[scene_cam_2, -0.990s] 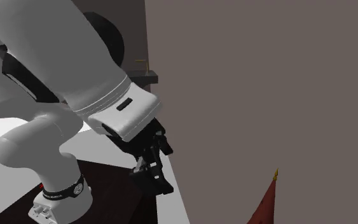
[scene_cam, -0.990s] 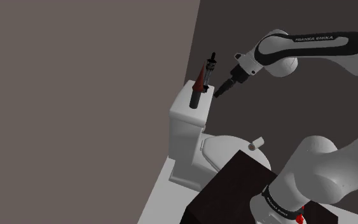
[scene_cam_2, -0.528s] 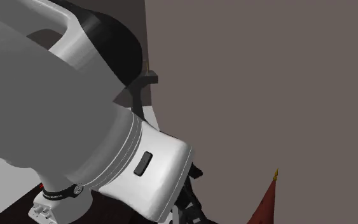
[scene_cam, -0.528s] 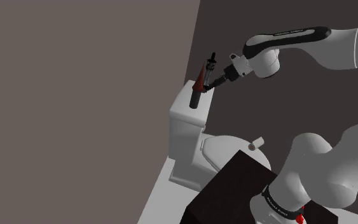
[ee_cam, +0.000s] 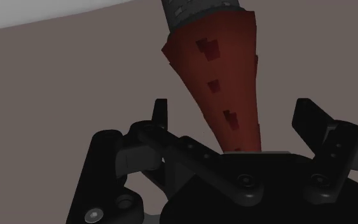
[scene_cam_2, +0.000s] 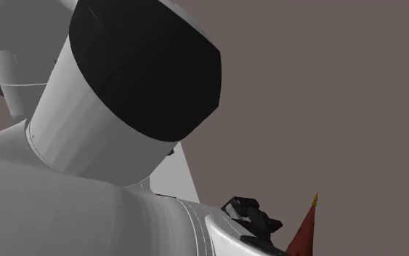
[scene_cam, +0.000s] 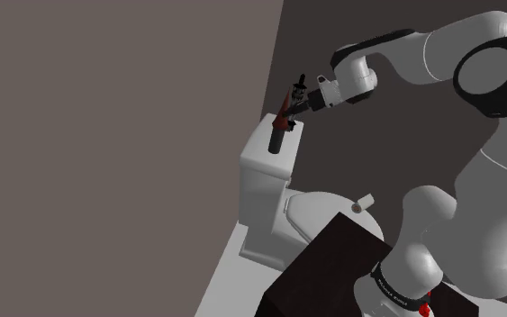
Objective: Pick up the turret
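Closest to the wrist camera, the black gripper [ee_cam: 233,107] is released. Its two fingers [ee_cam: 161,118] stand apart, one on each side of the turret [ee_cam: 217,60], and a gap shows between each finger and the dark red cone, so nothing is grasped yet. The cone becomes narrower toward the palm and wider toward its grey base at the far end. In the shoulder view the turret [scene_cam: 283,117] stands on the lid of the white toilet tank [scene_cam: 262,171], near the middle of the lid, and it seems somewhat tilted. The gripper [scene_cam: 296,106] is at its upper part, and behind it is the grey-brown wall [scene_cam: 107,135]. I judge that closing is the next step, and here is the danger: the sides are sloped, so the pressing fingers may squeeze the cone away from the palm and lose it. Also, if one finger touches first, it may tip the turret, which could then fall off the tank.
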`<action>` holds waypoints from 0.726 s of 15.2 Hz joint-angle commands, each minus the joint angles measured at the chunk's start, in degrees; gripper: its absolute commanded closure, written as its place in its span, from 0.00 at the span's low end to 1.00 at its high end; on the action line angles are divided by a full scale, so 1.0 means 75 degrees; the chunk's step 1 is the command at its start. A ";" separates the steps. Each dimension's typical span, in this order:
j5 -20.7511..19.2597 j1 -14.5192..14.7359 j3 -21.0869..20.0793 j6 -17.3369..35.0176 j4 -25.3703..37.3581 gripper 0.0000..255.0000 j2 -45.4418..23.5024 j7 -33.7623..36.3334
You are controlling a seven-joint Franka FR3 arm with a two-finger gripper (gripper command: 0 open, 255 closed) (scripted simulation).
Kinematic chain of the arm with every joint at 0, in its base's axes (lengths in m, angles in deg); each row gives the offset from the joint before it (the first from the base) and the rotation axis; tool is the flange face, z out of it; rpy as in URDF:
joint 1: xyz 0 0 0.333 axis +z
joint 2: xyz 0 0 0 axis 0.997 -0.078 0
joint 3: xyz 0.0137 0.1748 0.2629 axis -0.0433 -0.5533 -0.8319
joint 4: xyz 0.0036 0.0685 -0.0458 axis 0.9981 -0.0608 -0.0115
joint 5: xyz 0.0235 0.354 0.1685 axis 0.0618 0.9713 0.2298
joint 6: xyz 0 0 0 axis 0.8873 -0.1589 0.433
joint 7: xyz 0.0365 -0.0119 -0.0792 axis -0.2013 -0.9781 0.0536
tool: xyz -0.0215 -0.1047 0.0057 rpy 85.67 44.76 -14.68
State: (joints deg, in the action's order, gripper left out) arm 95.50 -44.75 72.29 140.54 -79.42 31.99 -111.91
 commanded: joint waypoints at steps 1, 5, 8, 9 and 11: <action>0.0608 -0.0169 0.0033 -0.0414 0.0110 0.00 -0.0509 -0.0435; 0.1149 -0.0491 -0.0160 -0.0682 0.0020 0.00 -0.1026 -0.0870; 0.1345 -0.0615 -0.0244 -0.0777 -0.0012 0.00 -0.1216 -0.1030; 0.1354 -0.0625 -0.0250 -0.0789 -0.0003 1.00 -0.1231 -0.1030; 0.1362 -0.0625 -0.0254 -0.0787 -0.0003 1.00 -0.1237 -0.1032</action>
State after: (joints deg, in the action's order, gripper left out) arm 105.68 -49.41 70.43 134.63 -79.33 22.81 -119.58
